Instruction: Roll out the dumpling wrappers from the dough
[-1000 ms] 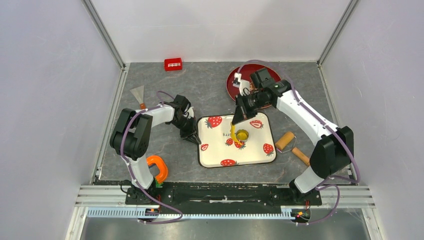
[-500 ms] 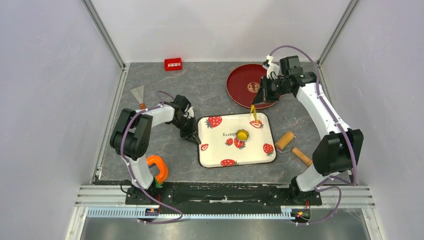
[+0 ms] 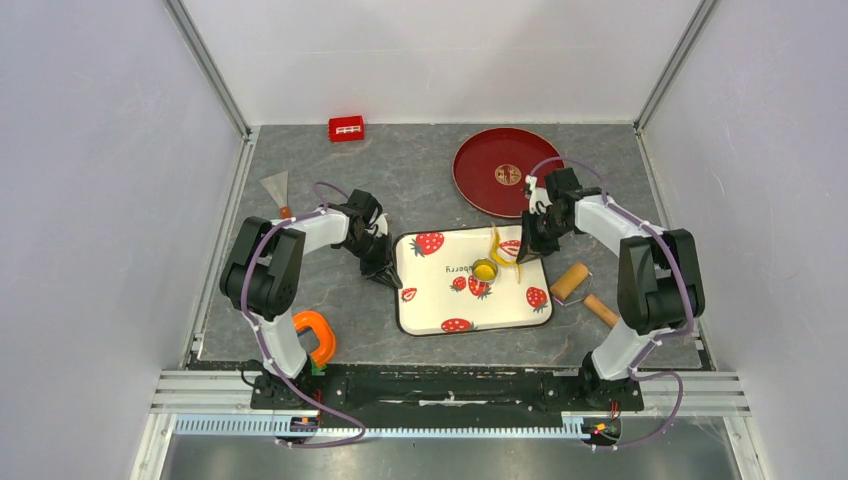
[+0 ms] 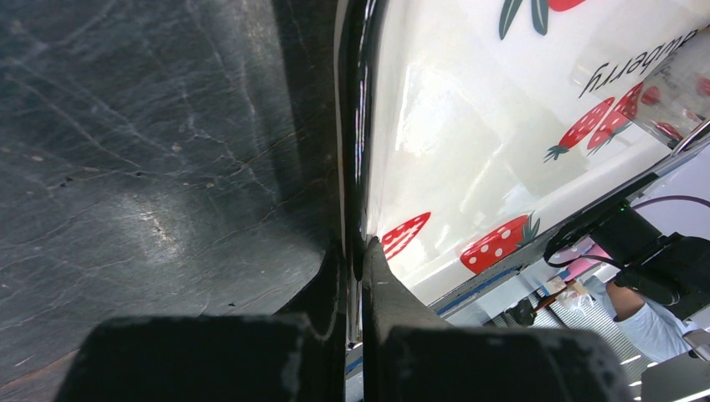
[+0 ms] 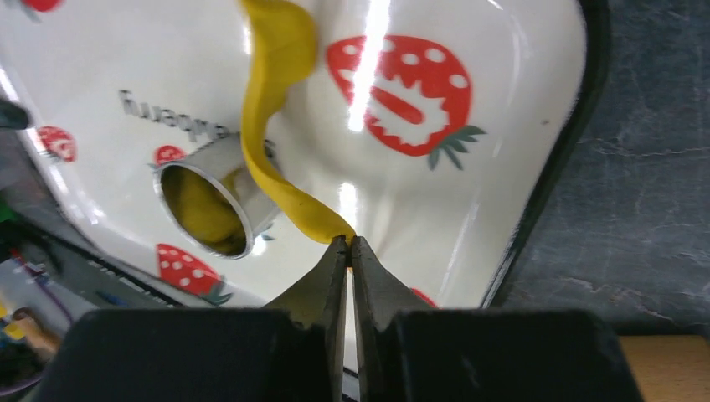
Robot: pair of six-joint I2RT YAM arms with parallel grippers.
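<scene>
right gripper (image 5: 349, 251) pinching end of ragged yellow dough strip (image 5: 276, 59) | long axis running ahead over white strawberry-print tray (image 5: 511, 193) | left gripper (image 4: 356, 251) clamping rim

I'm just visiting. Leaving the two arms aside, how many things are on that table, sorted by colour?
Red: 2, plate, small box
Metal: 2, ring cutter, scraper
Yellow: 2, dough strip, dough lump inside the cutter
Tan wood: 1, roller
Orange: 1, clamp
White: 1, strawberry tray
Total: 9
</scene>
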